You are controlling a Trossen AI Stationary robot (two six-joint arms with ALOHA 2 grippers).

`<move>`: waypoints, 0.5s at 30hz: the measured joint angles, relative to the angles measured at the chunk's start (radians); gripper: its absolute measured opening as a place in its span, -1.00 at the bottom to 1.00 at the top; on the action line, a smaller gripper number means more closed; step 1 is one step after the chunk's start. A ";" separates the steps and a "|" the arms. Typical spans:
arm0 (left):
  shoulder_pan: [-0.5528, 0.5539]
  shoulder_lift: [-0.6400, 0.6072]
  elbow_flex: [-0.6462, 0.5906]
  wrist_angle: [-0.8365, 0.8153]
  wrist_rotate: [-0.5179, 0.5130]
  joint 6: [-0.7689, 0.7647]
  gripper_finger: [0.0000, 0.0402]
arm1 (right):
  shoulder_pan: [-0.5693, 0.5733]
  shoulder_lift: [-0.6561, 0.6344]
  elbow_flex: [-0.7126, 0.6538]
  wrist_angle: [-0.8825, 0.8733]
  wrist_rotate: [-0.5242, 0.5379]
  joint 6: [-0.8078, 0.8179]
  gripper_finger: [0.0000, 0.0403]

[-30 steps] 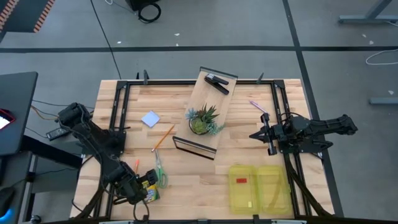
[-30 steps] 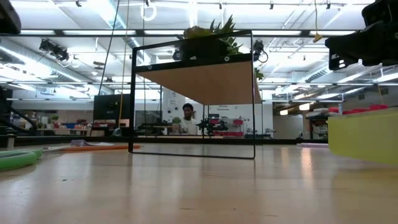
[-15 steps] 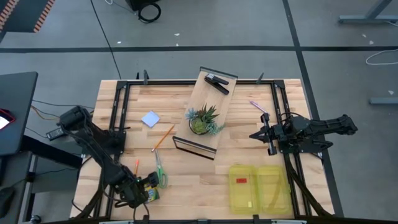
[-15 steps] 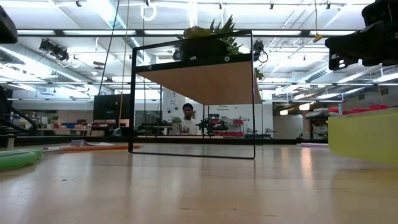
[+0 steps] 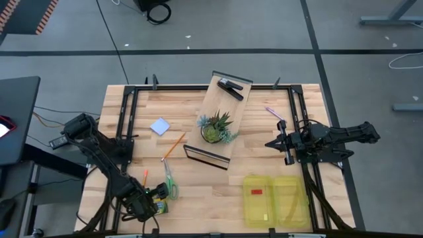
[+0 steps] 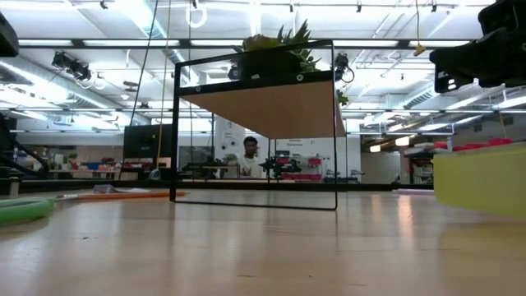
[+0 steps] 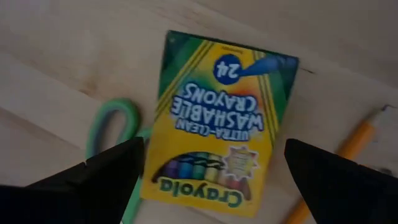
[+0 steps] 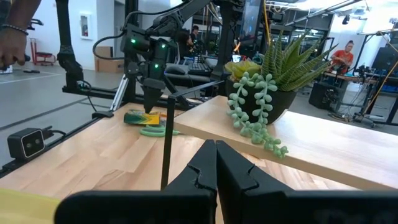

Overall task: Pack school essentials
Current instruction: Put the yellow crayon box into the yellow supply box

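Low at the table's near-left corner, the left gripper [image 5: 147,206] hung with its fingers [image 7: 112,171] spread wide on either side of the crayon box [image 7: 217,118], holding nothing. The box lay flat on the wood, with the scissors [image 5: 170,182] just beside it and an orange pencil [image 7: 348,152] near it. A yellow bin [image 5: 276,199] at the near right held what looked like a small red item. The right gripper [image 5: 276,143] hovered closed and empty, well apart, pointing toward the potted plant [image 5: 215,127] on a raised shelf [image 5: 221,99].
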 joint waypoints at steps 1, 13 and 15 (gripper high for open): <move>-0.003 0.000 0.000 -0.007 0.000 -0.001 0.99 | 0.000 0.000 0.000 0.000 0.000 0.000 -0.96; -0.052 0.014 -0.003 0.023 -0.079 0.126 0.99 | 0.000 0.000 0.000 0.000 0.000 0.000 -0.96; -0.052 0.014 -0.003 0.025 -0.075 0.132 0.99 | 0.000 0.000 0.000 0.000 0.000 0.000 -0.96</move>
